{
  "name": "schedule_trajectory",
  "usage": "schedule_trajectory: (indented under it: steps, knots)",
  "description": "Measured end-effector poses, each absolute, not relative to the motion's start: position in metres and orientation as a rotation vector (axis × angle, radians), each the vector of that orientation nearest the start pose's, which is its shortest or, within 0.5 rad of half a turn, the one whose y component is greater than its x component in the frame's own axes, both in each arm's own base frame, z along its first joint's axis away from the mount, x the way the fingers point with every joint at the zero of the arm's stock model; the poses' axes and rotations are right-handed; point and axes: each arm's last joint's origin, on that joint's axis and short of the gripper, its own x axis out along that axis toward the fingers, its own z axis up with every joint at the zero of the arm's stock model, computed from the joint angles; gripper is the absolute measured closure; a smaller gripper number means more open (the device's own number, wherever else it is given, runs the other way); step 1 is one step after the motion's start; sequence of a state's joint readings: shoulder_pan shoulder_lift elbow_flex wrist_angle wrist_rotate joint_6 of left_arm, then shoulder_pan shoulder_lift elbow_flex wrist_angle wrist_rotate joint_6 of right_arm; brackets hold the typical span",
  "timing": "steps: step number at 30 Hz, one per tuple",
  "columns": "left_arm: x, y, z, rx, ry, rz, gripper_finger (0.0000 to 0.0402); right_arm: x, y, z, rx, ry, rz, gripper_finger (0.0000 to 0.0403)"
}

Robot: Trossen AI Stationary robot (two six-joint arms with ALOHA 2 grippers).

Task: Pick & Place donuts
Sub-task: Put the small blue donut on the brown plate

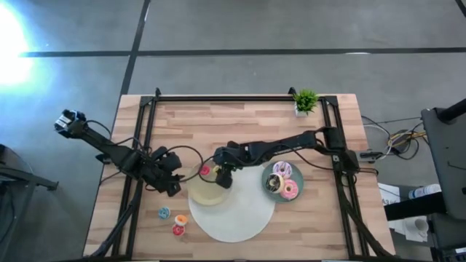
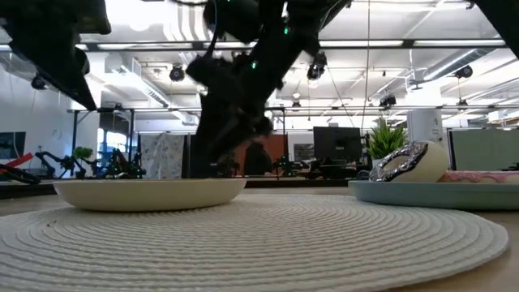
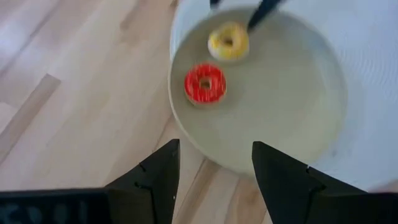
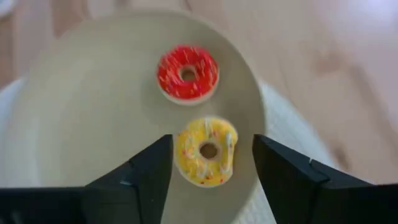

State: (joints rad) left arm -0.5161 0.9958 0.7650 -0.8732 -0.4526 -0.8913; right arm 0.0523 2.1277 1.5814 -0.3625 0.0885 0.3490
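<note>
A yellow mini donut [image 4: 205,154] and a red mini donut [image 4: 186,71] lie flat on the beige plate [image 1: 207,191]. My right gripper [image 4: 212,138] hangs open just above the yellow one, a finger on either side, touching nothing. My left gripper [image 3: 216,149] is open over the wood by the plate's left rim [image 3: 186,124]. The pink, lilac-white and brown donuts [image 1: 282,180] lie on the teal plate [image 1: 295,175]. A blue mini donut [image 1: 164,212], an orange one [image 1: 180,218] and a reddish one [image 1: 177,230] rest on the wood near the front left.
Both plates sit partly on the round white mat [image 1: 237,218], the beige one at its left, the teal one at its right. A small potted plant [image 1: 306,102] stands at the far right corner. Black frame rails [image 1: 145,124] run along the table's sides.
</note>
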Motion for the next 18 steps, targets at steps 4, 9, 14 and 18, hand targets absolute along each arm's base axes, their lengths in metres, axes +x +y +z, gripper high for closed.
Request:
schedule_trajectory:
  steps: [4,9,14,18]
  knots:
    - [0.146,-0.078,0.24,-0.286,1.014,0.308,0.0227,0.453,0.031,0.198,0.173,0.854,-0.147,0.018]
    - [0.137,-0.087,0.232,-0.484,1.227,0.217,0.0227,0.44,0.033,0.213,0.142,0.894,-0.17,0.0179]
    - [0.124,-0.105,0.217,-0.549,1.403,0.045,0.0227,0.431,0.032,0.209,0.152,0.953,-0.182,0.0179]
    - [0.115,-0.118,0.209,-0.5,1.392,-0.029,0.0227,0.43,0.035,0.213,0.152,0.939,-0.173,0.0179]
